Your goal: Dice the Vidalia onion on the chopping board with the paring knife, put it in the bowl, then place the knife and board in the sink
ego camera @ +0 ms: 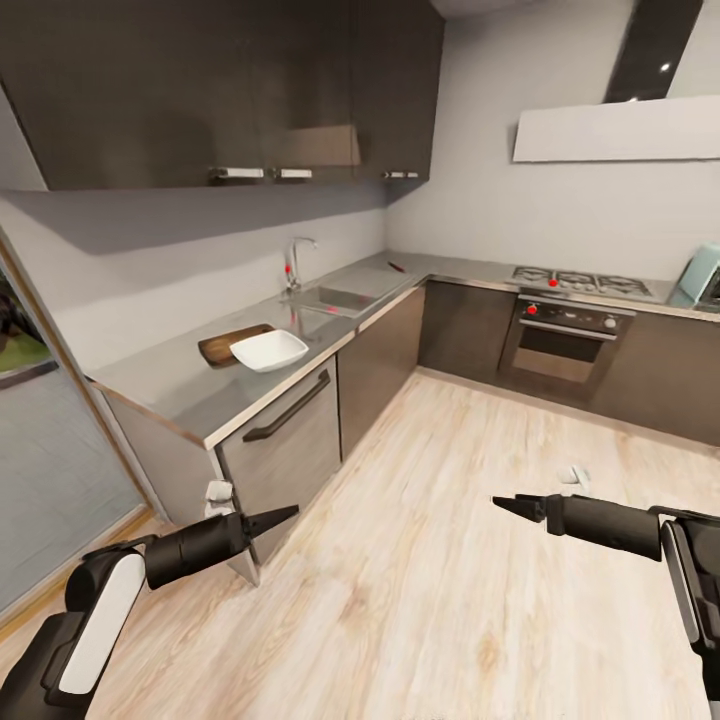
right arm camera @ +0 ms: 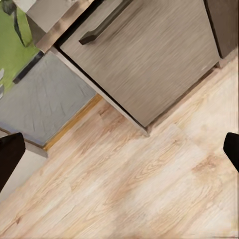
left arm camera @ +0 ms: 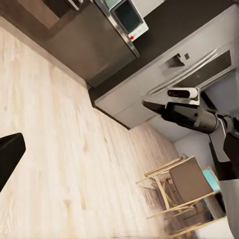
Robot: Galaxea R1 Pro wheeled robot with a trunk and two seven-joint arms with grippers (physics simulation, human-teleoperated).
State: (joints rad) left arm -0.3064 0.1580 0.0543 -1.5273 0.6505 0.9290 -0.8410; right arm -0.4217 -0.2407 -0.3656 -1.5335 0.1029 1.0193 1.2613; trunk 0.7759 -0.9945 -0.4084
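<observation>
Two grippers over wood floor, both empty: left gripper [ego camera: 283,517] fingers wide open, right gripper [ego camera: 508,506] likewise. White bowl [ego camera: 268,350] overlaps chopping board [ego camera: 222,345] on countertop [ego camera: 175,385], beside sink [ego camera: 335,298]; paring knife [ego camera: 397,266] lies beyond sink

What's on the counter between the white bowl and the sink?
In the head view, just bare countertop lies between the bowl and the sink.

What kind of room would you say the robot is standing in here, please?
A domestic kitchen, as rendered in simulation: an L-shaped countertop carries a sink with a curved tap, a gas hob sits above an oven, and dark wall cabinets hang overhead.
</observation>
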